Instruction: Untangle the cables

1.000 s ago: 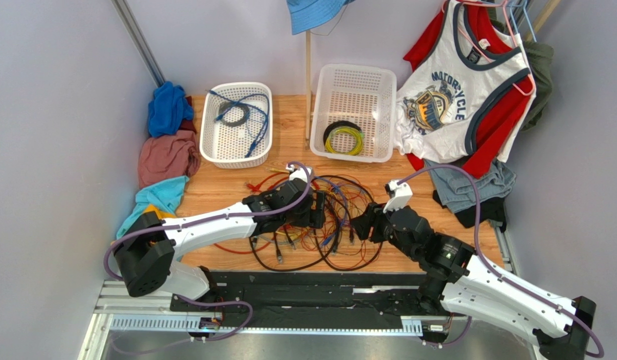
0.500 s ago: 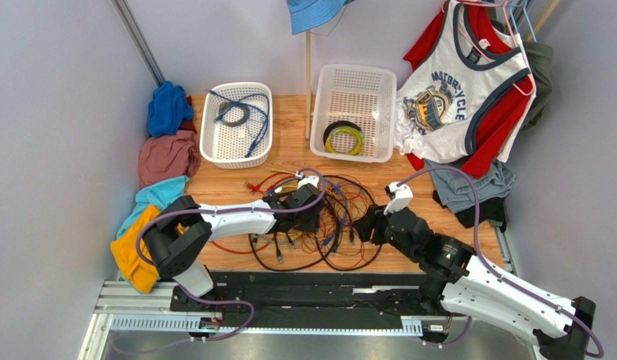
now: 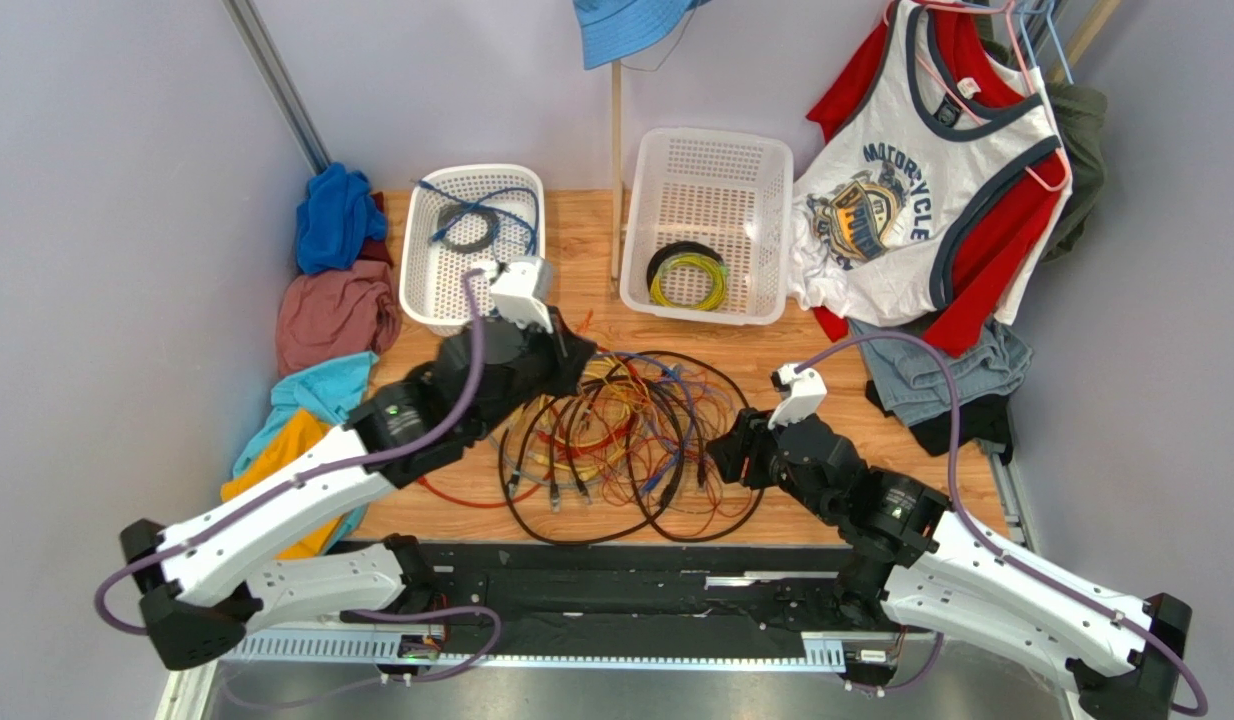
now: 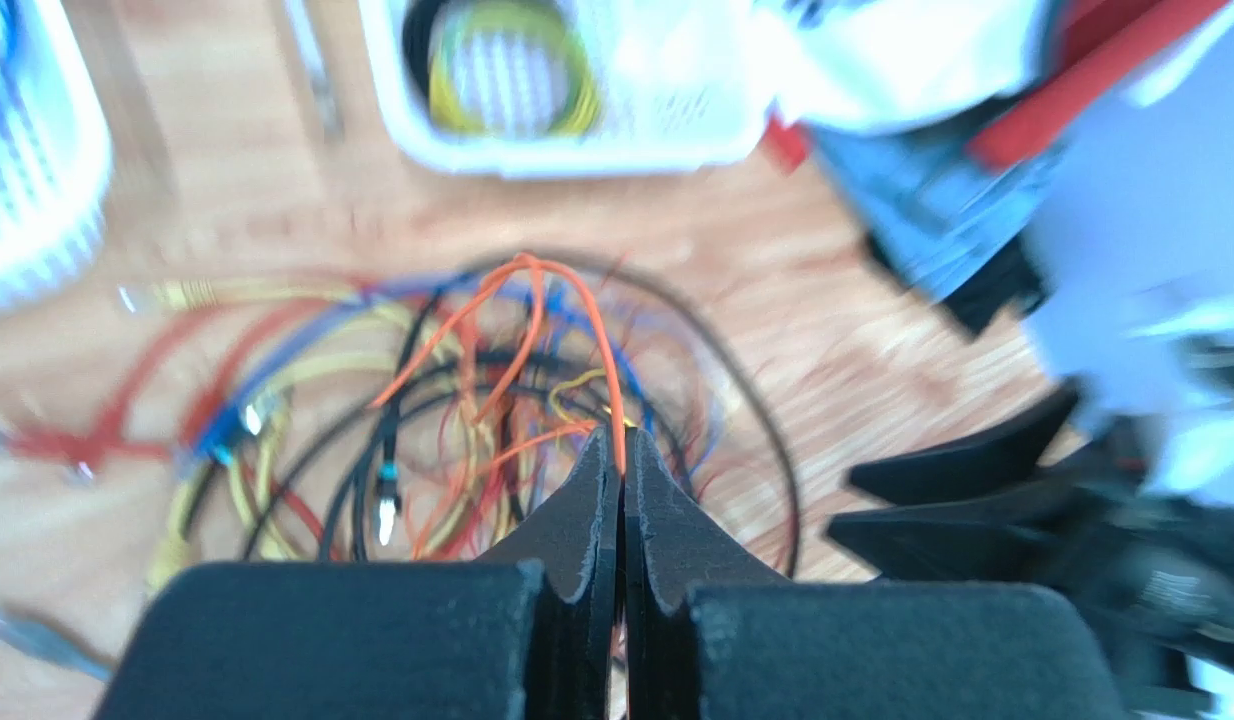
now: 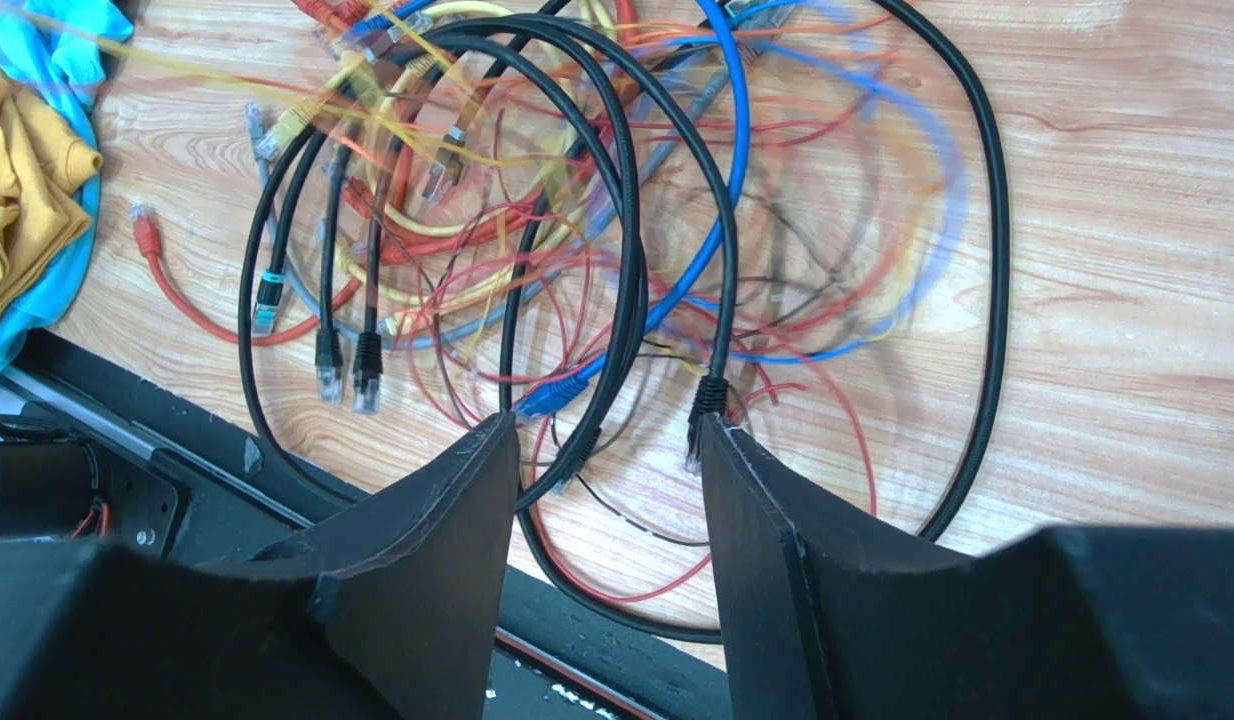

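**Left arm draws a strand from the tangle**

The left gripper [image 4: 623, 468], fingers pressed together, seems to pinch an orange strand [image 4: 533, 264], though the wrist view is blurred. It hangs just near of the left basket [image 3: 428, 318]. The cables [image 3: 623, 443] lie near and right of that basket, the strand running back into them. The right gripper [image 5: 601, 435], jaws spread and empty, waits farther right. A second ago the left gripper hung open over the heap's middle.
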`<action>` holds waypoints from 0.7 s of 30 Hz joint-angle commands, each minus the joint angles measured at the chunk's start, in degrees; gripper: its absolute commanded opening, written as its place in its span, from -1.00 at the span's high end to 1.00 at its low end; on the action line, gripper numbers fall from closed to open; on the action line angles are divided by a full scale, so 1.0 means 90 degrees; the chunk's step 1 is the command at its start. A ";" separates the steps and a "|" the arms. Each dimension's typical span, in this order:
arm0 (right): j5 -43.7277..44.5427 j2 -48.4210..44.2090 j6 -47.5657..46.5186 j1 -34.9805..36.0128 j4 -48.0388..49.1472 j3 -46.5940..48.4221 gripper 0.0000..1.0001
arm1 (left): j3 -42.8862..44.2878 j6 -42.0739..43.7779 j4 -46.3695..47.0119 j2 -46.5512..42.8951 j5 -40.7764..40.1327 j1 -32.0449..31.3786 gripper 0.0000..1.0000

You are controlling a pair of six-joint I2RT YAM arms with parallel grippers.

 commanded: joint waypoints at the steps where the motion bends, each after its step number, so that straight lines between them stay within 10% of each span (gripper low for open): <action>1: 0.0023 -0.0015 -0.0056 -0.0010 0.0298 0.0144 -0.03 | 0.1052 0.0854 -0.0289 -0.0326 -0.0065 0.0003 1.00; 15: -0.0260 -0.0151 -0.0202 -0.0010 0.0444 0.0242 -0.03 | 0.7015 0.2115 -0.2290 0.1742 0.0707 -0.0007 1.00; 21: -0.0270 -0.0327 -0.0212 -0.0010 0.0541 0.0164 -0.09 | 0.6625 0.1998 -0.2400 0.1824 0.0814 -0.0007 1.00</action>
